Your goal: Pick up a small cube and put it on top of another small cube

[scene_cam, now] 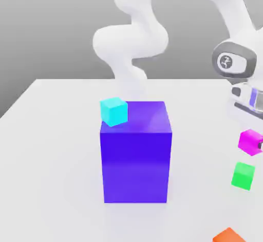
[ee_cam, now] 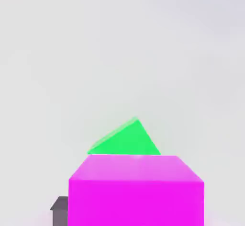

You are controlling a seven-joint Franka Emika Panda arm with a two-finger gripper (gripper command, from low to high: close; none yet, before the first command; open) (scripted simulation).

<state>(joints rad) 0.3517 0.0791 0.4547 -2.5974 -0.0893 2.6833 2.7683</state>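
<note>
The small magenta cube hangs in the air at the exterior view's right edge, with my gripper shut on it. Just below it, with a gap between them, the small green cube rests on the white table. In the hand view the magenta cube sits large and close. The green cube shows beyond it, turned at an angle. One dark fingertip pokes out beside the magenta cube.
A big blue-violet block stands mid-table with a small cyan cube on its top corner. A small orange cube lies at the lower right of the exterior view. The white arm rises behind the block.
</note>
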